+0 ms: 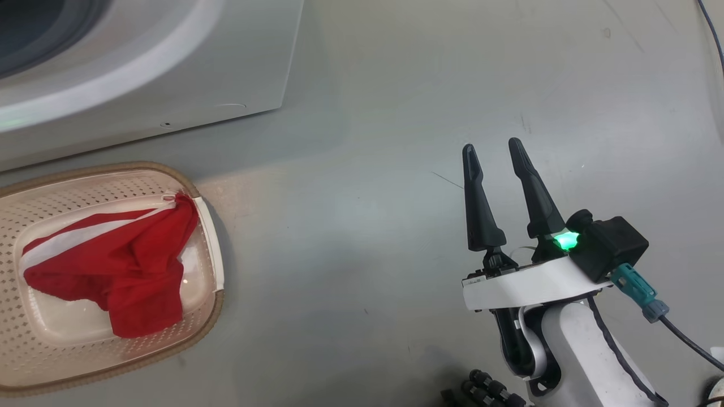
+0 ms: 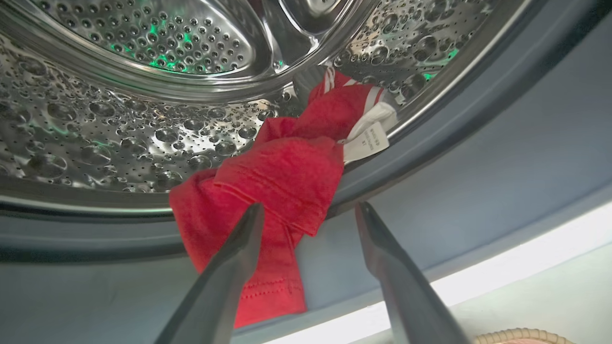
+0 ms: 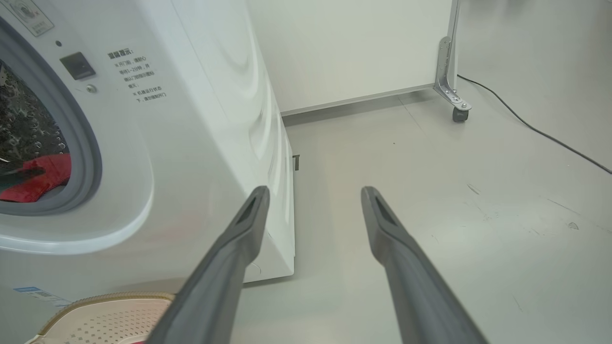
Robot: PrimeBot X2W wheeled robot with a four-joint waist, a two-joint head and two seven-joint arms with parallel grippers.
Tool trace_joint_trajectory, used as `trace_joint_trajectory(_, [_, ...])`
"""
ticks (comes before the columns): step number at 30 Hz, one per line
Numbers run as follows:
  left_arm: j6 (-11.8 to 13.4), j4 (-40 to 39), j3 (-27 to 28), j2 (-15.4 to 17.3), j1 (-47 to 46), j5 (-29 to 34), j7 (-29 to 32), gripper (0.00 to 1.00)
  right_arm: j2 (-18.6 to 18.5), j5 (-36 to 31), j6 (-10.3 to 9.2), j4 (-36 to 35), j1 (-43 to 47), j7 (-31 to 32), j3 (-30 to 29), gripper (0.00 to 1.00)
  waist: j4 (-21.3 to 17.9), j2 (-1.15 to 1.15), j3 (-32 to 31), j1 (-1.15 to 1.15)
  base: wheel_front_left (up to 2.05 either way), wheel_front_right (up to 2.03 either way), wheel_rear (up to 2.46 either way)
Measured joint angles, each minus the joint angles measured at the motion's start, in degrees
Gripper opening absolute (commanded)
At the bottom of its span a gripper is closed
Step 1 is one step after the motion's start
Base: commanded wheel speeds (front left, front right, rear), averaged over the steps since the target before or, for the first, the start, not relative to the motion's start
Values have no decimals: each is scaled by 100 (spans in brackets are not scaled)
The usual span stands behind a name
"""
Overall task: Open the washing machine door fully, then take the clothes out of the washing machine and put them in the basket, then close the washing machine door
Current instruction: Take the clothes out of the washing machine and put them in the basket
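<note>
The washing machine (image 1: 169,85) stands at the upper left of the head view, and the washing machine door is out of view. A piece of red clothes (image 2: 287,167) with a white label hangs from the steel drum (image 2: 119,129) over the grey gasket (image 2: 478,157). My left gripper (image 2: 311,210) is open right in front of it, its left finger overlapping the fabric. More red clothes (image 1: 124,260) with a white stripe lie in the cream basket (image 1: 85,186) on the floor before the machine. My right gripper (image 1: 492,146) hovers open and empty over bare floor, right of the basket.
In the right wrist view the washing machine (image 3: 201,143) shows red clothes (image 3: 43,179) in its mouth, with the basket (image 3: 105,315) below. A white panel on a caster (image 3: 460,113) stands behind, and a black cable (image 3: 526,124) runs across the grey floor.
</note>
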Motion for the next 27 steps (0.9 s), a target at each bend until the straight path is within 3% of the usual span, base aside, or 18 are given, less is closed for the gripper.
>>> trace_joint_trajectory(17, [147, 759, -96, 576, -1032, 495, 676, 100, 1, 177, -148, -115, -170, 0, 369, 100, -310, 0, 402, 0, 0, 0, 0])
trace_joint_trajectory(27, [256, 1092, -41, 516, -1357, 487, 816, 100, 8, 250, -200, -159, -173, 0, 447, 100, -440, 0, 562, 0, 0, 0, 0])
